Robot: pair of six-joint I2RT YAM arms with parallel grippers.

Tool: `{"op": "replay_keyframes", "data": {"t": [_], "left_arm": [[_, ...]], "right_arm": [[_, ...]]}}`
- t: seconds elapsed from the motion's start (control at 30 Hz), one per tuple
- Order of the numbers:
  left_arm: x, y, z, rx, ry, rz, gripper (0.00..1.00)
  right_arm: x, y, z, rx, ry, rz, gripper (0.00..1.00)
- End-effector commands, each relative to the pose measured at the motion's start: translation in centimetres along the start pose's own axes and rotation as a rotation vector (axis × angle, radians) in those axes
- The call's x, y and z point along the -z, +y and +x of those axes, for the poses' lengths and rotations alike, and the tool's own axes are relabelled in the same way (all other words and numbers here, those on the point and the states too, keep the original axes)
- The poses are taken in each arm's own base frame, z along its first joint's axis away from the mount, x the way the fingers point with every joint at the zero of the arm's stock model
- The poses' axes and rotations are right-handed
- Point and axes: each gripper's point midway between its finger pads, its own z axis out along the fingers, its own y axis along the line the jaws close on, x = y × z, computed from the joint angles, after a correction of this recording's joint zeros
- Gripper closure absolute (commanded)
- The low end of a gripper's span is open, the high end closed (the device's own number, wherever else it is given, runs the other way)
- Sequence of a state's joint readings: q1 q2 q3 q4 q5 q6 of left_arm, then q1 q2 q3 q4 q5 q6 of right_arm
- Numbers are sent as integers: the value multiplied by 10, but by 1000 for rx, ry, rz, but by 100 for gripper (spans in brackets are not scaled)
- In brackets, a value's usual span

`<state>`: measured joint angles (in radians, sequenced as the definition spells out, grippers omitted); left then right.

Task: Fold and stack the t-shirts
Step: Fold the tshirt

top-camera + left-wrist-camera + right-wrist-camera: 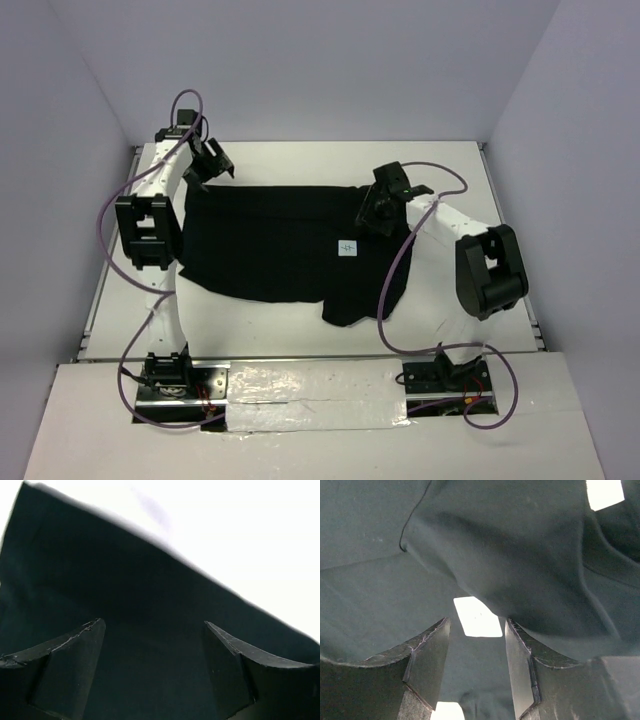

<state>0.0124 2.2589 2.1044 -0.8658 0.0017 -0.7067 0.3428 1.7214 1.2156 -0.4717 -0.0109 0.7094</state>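
Both arms reach across the white table (250,325) where the black t-shirt (270,240) lies spread. The left gripper (152,625), jaws wide and empty, hovers above its far left corner. The right gripper (477,622), jaws parted with nothing between, hangs over the rumpled right side, hiding the cloth beneath.
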Motion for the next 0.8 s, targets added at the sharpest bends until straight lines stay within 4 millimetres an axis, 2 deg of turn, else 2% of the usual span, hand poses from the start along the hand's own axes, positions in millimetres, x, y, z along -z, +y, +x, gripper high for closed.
{"op": "replay_keyframes", "data": {"t": [0.0, 0.1, 0.23, 0.27, 0.33, 0.43, 0.57, 0.67, 0.7, 0.77], "left_arm": [[-22, -15, -7, -15, 23, 91, 9], [-35, -10, -3, -6, 36, 82, 9], [-44, -3, 5, -20, 58, 63, 10], [-47, 0, 8, -22, 67, 55, 10], [-52, 4, 12, -30, 78, 42, 9], [-58, 8, 15, -32, 89, 29, 10], [-62, 12, 18, -28, 100, 23, 10], [-62, 12, 19, -31, 102, 21, 10], [-61, 12, 19, -30, 103, 22, 10], [-61, 11, 19, -33, 104, 26, 10]], "right_arm": [[-16, 14, -3, -17, -23, -60, 44], [-32, 13, -5, -18, -26, -48, 44], [-44, 32, -12, -16, -25, -117, 45], [-51, 28, -7, -29, 0, -96, 45], [-55, 32, -7, -33, 3, -104, 48], [-58, 26, -4, -35, 5, -67, 49], [-67, 28, -8, -35, -10, -58, 51], [-78, 22, -6, -26, 9, -1, 68], [-77, 27, -9, -24, 0, -11, 78], [-73, 33, -11, -22, -11, -26, 86]]}}
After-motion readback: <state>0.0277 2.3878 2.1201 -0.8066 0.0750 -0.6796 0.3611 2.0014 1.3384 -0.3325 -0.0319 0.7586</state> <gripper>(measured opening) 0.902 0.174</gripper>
